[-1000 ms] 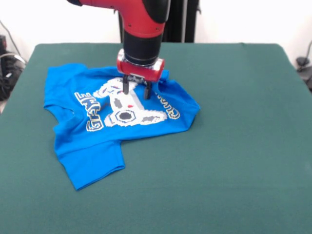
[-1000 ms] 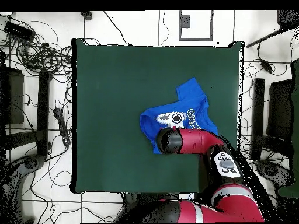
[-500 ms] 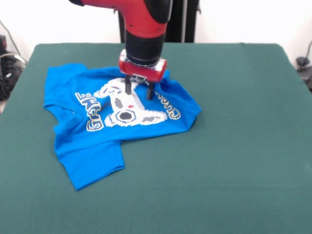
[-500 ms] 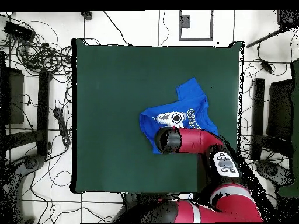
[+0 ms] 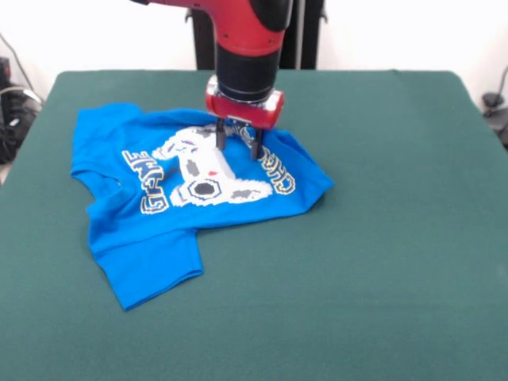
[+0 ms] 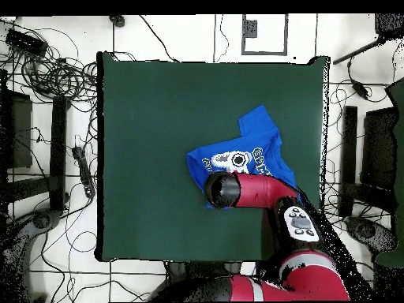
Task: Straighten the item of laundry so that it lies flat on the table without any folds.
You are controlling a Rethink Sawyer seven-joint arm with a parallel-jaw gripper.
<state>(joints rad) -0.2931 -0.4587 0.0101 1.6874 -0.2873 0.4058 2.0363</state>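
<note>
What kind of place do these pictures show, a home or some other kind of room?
Probably a robotics lab, not a home. A red robot arm works over a green felt table holding only a blue T-shirt, and loose cables cover the tiled floor around it.

walls: white | floor: pale tiles | cables tangled round the sides

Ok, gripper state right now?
Gripper: open, holding nothing, fingers straddling a raised fold of the small bright blue short-sleeved T-shirt.
</note>
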